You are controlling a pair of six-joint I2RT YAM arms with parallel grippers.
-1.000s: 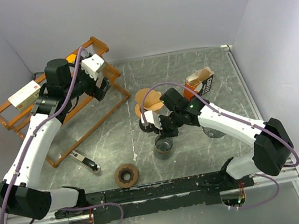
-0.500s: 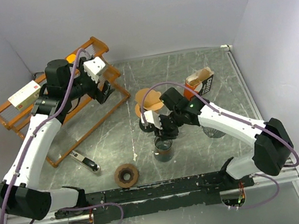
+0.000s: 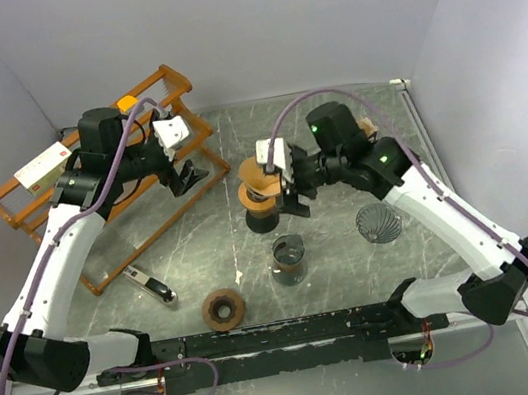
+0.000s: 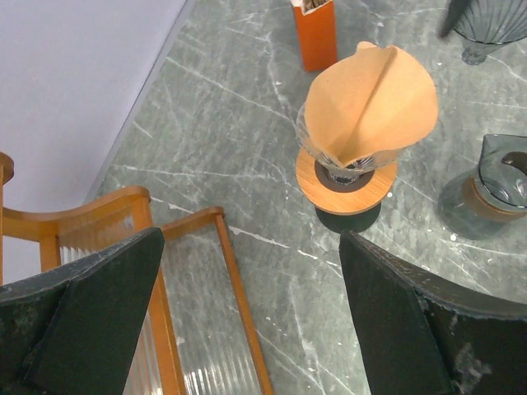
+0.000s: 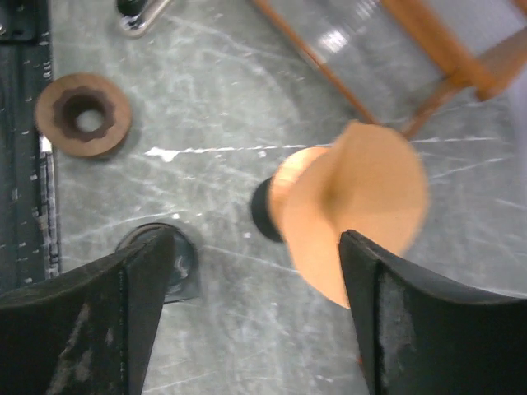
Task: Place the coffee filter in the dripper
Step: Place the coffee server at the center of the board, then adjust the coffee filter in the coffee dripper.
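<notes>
Coffee filter (image 4: 370,103) is seen seated in the glass dripper (image 4: 354,183), cone pointing down, so the task is judged approx. done. Right gripper (image 3: 290,191), at 3 o'clock of the dripper in top view, is spread wide w/ nothing held, prob. held off so the paper isn't dragged. Left gripper (image 3: 185,180), at 9 o'clock, is likewise wide apart & empty, beside the wooden rack (image 4: 115,204). Carafe (image 3: 289,257) is set at 6 o'clock.
</notes>
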